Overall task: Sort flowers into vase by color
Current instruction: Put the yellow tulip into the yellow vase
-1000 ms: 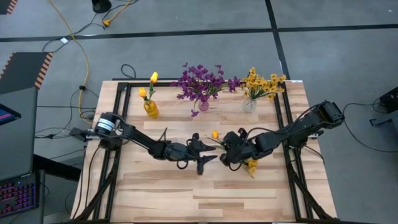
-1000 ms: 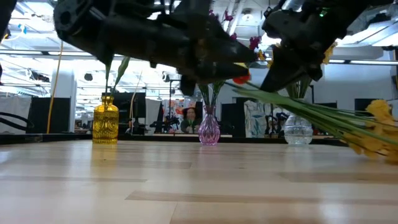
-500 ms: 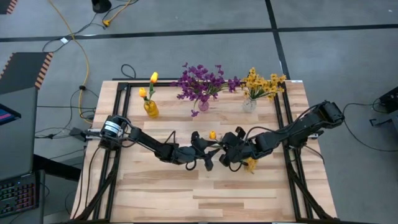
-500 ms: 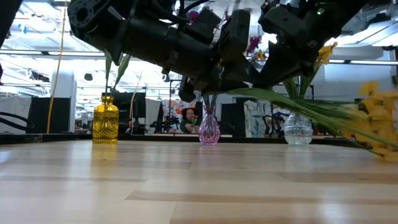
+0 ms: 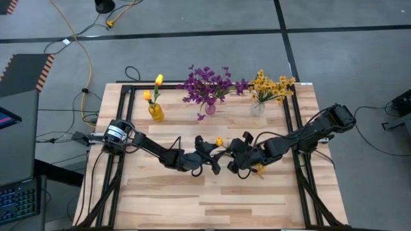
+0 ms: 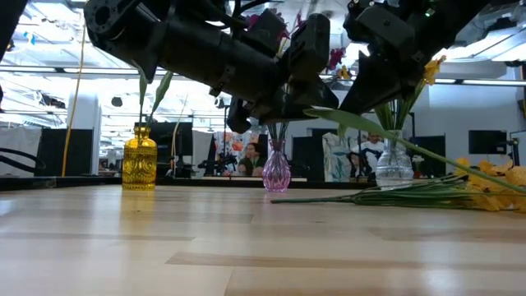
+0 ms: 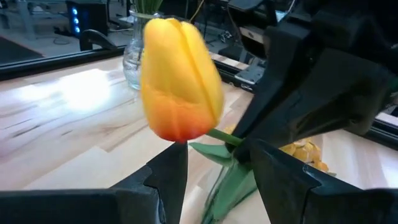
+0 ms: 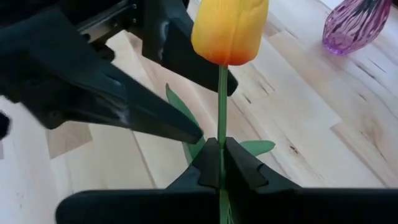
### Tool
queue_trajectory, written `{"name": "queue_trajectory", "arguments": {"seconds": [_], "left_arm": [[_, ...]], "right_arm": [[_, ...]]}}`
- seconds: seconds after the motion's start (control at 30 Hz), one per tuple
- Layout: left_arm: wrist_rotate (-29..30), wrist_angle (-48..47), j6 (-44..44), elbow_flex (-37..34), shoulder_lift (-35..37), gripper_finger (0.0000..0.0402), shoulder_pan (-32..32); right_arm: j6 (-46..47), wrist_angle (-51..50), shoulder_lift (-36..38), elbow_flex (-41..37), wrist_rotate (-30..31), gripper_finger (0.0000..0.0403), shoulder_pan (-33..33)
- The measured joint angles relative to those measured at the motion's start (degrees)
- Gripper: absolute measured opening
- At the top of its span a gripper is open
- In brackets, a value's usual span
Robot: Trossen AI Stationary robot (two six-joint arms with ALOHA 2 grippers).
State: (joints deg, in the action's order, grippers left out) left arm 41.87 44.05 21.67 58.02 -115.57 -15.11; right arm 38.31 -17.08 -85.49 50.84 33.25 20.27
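Mid-table, the right gripper [image 8: 221,163] was clamped shut on the thin green stem of an orange-yellow tulip-like bud [image 8: 229,28], held above the light wooden tabletop [image 5: 192,205]. The left gripper [image 7: 214,165] faced it, its dark fingers [image 7: 166,174] spread to either side of the stem just below the bud without closing on it. Loose yellow sprigs [image 6: 485,185] lay on the table beside the right gripper. Along the far edge stood an amber glass vase [image 5: 155,112] with tulip buds, a purple glass vase [image 5: 210,108] with purple blossoms, and a clear glass vase [image 5: 257,108] with yellow blossoms.
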Motion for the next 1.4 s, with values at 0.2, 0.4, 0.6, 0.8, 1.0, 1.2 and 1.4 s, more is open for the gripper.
{"name": "queue_trajectory", "arguments": {"seconds": [0.2,0.4,0.6,0.8,1.0,1.2,1.4], "left_arm": [[0.0,1.1,0.0,0.0,0.0,0.0163,0.0],[0.0,3.2,-1.3,0.0,0.0,0.0153,0.0],[0.0,3.1,-1.0,0.0,0.0,0.0111,0.1],[-0.1,3.3,-1.0,0.0,0.1,0.0062,0.1],[-0.7,3.8,-1.4,0.0,0.1,0.001,0.1],[-0.6,3.6,-1.9,0.0,0.2,0.0006,0.1],[-0.7,2.3,-6.5,0.0,1.7,0.0002,0.2]], "right_arm": [[-1.3,0.1,0.0,0.0,-0.1,0.0036,0.0],[-1.7,0.2,0.0,0.0,-0.1,0.0036,0.0],[-6.8,3.3,0.0,0.0,-0.2,0.0036,0.3],[-8.4,4.5,0.0,-0.1,-0.2,0.0036,0.6],[-8.4,4.7,0.0,-0.1,-0.2,0.0046,0.6],[-8.4,5.2,0.0,-0.1,-0.4,0.0084,-0.2],[-8.3,6.2,0.0,0.0,-1.5,0.0151,-0.8]]}}
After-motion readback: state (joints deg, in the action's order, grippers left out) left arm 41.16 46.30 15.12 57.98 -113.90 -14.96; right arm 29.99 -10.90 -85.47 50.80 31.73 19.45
